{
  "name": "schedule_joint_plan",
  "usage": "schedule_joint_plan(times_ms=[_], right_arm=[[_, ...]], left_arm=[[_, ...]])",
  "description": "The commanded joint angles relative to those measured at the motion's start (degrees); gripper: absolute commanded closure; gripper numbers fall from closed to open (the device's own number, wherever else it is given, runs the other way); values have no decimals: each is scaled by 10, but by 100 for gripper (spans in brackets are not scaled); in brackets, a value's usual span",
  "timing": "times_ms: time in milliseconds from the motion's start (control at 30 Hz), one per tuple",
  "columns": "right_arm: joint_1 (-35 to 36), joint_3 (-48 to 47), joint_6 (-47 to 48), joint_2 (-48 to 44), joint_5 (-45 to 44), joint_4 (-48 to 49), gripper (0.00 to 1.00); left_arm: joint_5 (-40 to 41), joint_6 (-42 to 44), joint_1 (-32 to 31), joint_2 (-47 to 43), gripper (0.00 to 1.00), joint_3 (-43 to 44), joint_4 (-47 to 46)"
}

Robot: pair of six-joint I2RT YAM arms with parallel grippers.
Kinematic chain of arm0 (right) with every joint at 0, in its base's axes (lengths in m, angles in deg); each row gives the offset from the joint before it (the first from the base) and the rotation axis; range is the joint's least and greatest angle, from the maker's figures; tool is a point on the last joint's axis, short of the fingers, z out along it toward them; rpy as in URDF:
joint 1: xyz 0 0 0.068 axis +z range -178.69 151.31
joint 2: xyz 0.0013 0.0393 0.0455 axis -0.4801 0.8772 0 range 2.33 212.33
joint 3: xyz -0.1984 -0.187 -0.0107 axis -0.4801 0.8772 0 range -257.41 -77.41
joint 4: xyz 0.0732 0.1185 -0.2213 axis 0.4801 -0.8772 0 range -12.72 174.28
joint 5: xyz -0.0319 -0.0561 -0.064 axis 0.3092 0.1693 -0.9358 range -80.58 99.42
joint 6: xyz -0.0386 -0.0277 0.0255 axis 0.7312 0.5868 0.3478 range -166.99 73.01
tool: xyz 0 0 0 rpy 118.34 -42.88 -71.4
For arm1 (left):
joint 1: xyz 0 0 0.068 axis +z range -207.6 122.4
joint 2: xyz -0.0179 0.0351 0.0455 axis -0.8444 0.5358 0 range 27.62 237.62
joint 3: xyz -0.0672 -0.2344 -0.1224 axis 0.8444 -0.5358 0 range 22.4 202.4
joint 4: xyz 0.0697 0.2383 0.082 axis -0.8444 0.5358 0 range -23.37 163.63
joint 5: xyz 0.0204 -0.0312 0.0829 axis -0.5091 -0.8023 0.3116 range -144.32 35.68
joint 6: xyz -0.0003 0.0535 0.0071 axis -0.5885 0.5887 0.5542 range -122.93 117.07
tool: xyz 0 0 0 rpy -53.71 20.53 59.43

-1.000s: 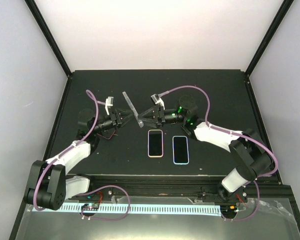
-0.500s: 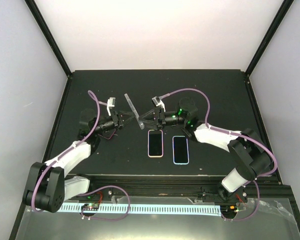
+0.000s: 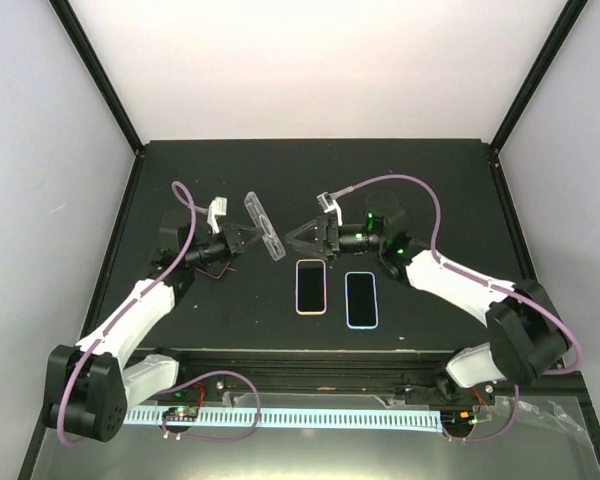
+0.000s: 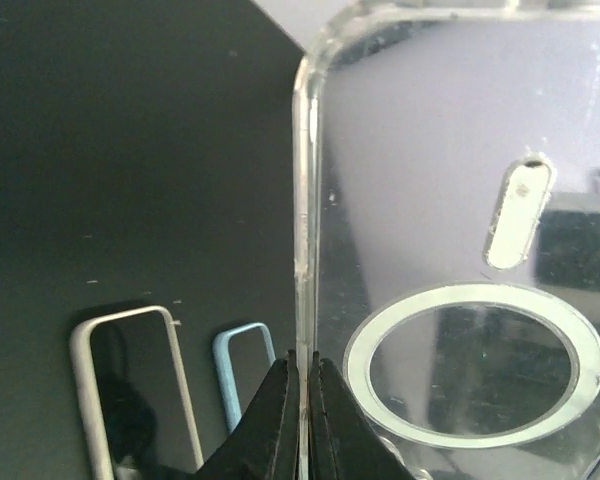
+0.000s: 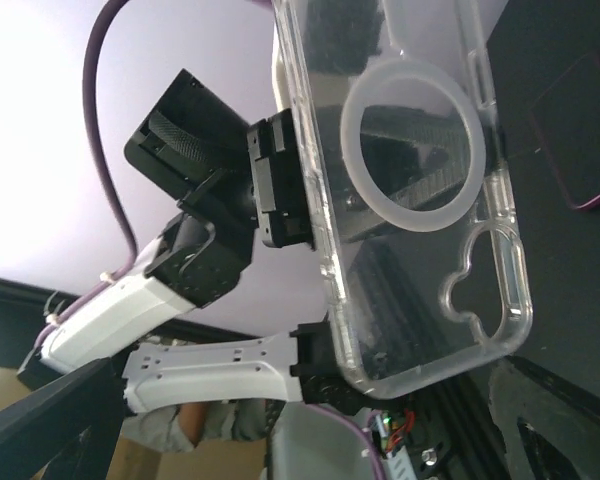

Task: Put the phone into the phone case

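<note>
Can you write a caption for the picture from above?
Left tool holds the clear case near a pink phone and a blue phone.

Left end effector (image 3: pixel 243 238) clamped, right end effector (image 3: pixel 294 238) spread

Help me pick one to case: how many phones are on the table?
3. The pink-edged phone lies on the table; the blue-edged phone lies right of it, apart. A third appears mostly hidden under the left arm.

The top camera looks down on the table (image 3: pixel 430 170) from its near edge; both wrist cameras closely face the case (image 4: pixel 430 180).
</note>
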Motion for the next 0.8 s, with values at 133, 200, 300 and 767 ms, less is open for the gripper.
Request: schedule_joint_plan(times_ms=[133, 200, 300, 767], right_arm=[[-29, 16, 77, -39, -57, -121, 0], [-29, 16, 84, -41, -65, -134, 0], [-30, 13, 92, -46, -70, -144, 0], [-30, -7, 131, -76, -112, -215, 0]], left_arm=[[147, 175, 5, 28, 98, 96, 292], [172, 193, 4, 42, 98, 108, 325], [202, 222, 3, 66, 98, 124, 366], [287, 225, -64, 218, 98, 182, 409]])
